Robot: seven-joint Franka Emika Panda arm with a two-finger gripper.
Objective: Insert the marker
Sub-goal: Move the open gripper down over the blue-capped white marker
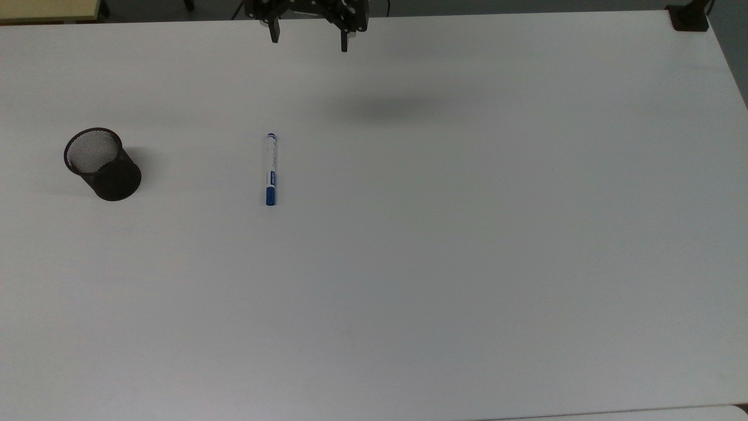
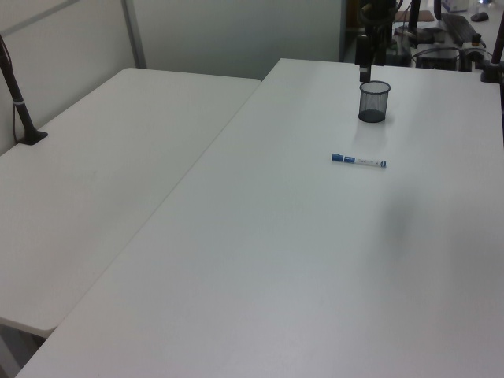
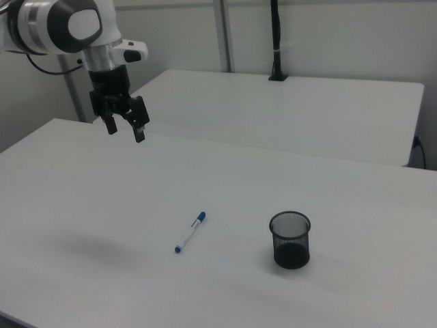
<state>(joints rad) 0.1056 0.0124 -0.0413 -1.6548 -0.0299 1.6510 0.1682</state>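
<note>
A large white table (image 3: 355,225) stands in the right view's foreground, and a second white table (image 3: 293,102) stands just beyond it — pale walls (image 3: 341,34) behind. A black pole (image 3: 275,41) rises at that far table's back edge.

In the right view, a black mesh cup (image 3: 289,240) is seen standing upright on the white table (image 3: 82,205), with its open mouth upward. The marker (image 3: 190,232) is laid flat on the table to the right view's left of the cup, near it but apart, its blue cap pointed toward the upper right. The gripper (image 3: 125,130) is held in the air well up and to the left of the cup, its fingers spread apart and nothing gripped between them.
</note>
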